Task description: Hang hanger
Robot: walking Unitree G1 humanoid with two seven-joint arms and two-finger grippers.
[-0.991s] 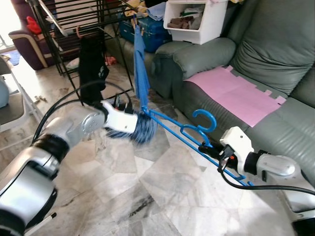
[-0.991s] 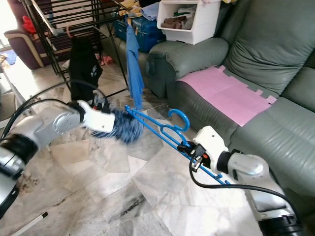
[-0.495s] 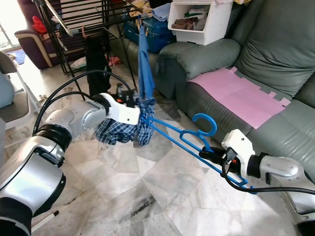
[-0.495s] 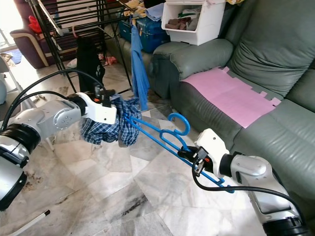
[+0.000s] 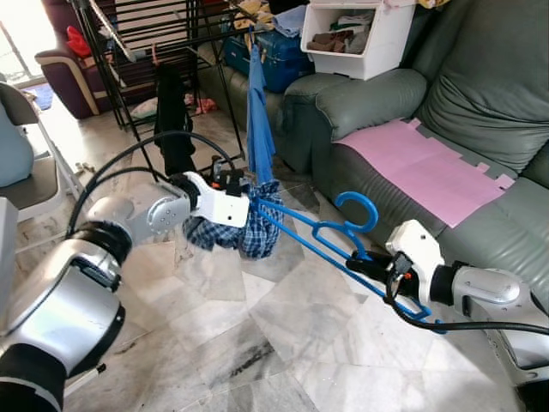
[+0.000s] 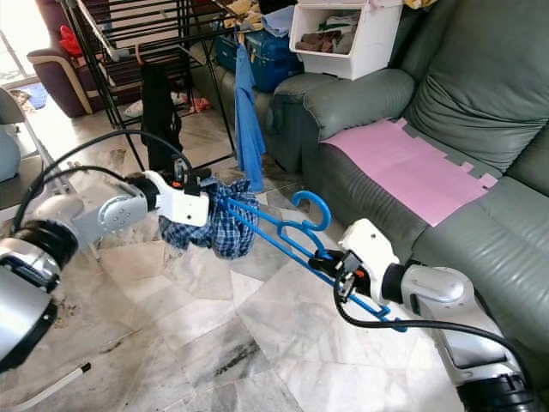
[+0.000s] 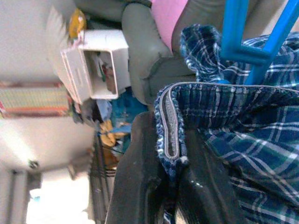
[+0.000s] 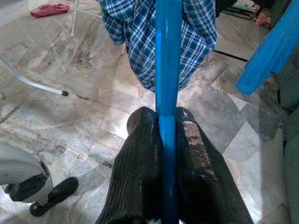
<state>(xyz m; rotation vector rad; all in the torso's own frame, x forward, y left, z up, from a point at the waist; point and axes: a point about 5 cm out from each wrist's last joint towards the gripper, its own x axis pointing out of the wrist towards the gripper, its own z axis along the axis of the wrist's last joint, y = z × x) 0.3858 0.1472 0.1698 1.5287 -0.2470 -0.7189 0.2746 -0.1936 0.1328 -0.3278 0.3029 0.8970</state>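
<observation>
A blue plastic hanger (image 5: 317,233) stretches low over the floor, its hook (image 5: 360,206) pointing up. My right gripper (image 5: 364,264) is shut on the hanger's bar near the hook; in the right wrist view the fingers (image 8: 140,154) pinch the blue bar (image 8: 167,70). A blue plaid garment (image 5: 249,227) is bunched over the hanger's far end. My left gripper (image 5: 240,193) is shut on that garment; the left wrist view has its hem (image 7: 170,130) clamped between the fingers.
A black drying rack (image 5: 146,34) stands at the back, with a blue shirt (image 5: 259,112) and a black garment (image 5: 171,112) hanging from it. A grey sofa (image 5: 377,94) with a pink mat (image 5: 429,167) and a white bin (image 5: 360,34) lies right. A chair (image 5: 26,163) stands left.
The plaid garment, blurred in motion a second ago, now hangs still and bunched on the hanger's far end. My left gripper has shifted slightly with it. The right gripper kept its hold.
</observation>
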